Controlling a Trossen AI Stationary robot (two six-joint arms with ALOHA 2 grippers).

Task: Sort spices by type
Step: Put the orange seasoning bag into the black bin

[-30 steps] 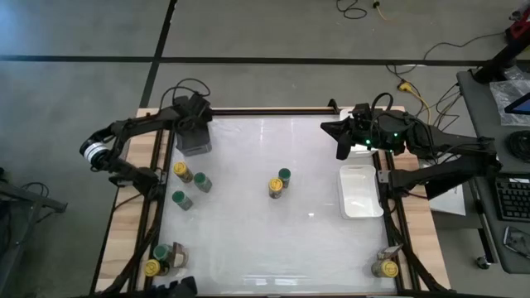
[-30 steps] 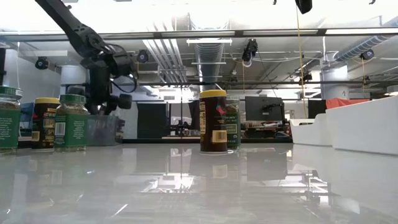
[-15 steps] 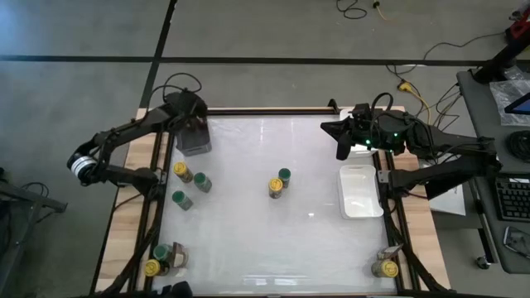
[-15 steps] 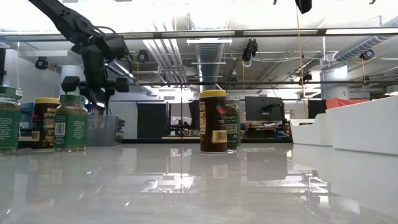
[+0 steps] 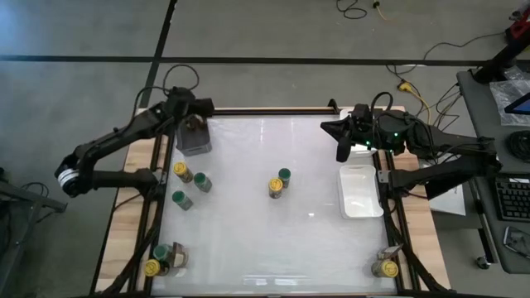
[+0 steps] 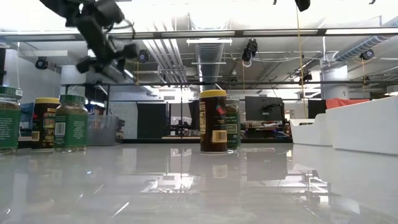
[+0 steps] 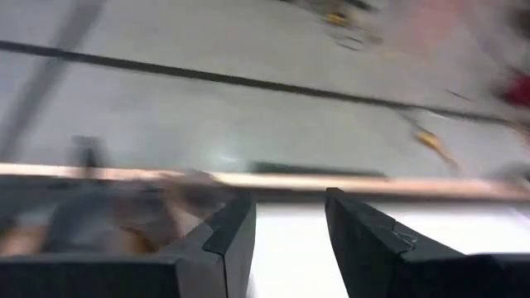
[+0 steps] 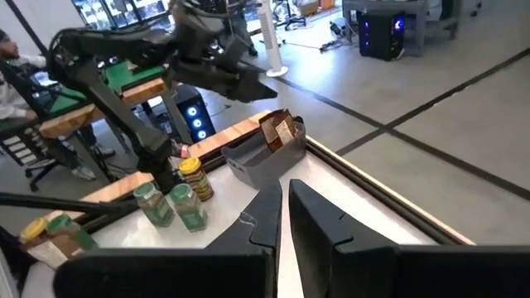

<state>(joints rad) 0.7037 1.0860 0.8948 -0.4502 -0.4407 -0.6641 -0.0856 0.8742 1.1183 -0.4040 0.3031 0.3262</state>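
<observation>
Small clear spice jars stand upright on the white table. By the left edge are a yellow-lidded jar (image 5: 181, 171) and two green-lidded jars (image 5: 202, 183) (image 5: 180, 199). A yellow-lidded jar (image 5: 275, 188) and a green-lidded one (image 5: 284, 175) stand touching at mid-table, also seen in the low view as the yellow-lidded jar (image 6: 213, 121). More jars sit at the near left corner (image 5: 157, 259) and the near right corner (image 5: 385, 266). My left gripper (image 5: 195, 110) (image 7: 290, 236) is open and raised over the far left corner. My right gripper (image 5: 341, 145) (image 8: 284, 211) hovers shut at the far right.
A grey bin of brown spice packets stands in the far left corner, just below my left gripper. A white tray (image 5: 361, 190) lies by the right edge, under my right arm. The table's middle shows bare surface around the jar pair.
My left gripper has risen from just over the grey bin and drawn toward the far edge, tipping up toward level, while its arm swung out to the left. The bin and the jars have stayed in place.
</observation>
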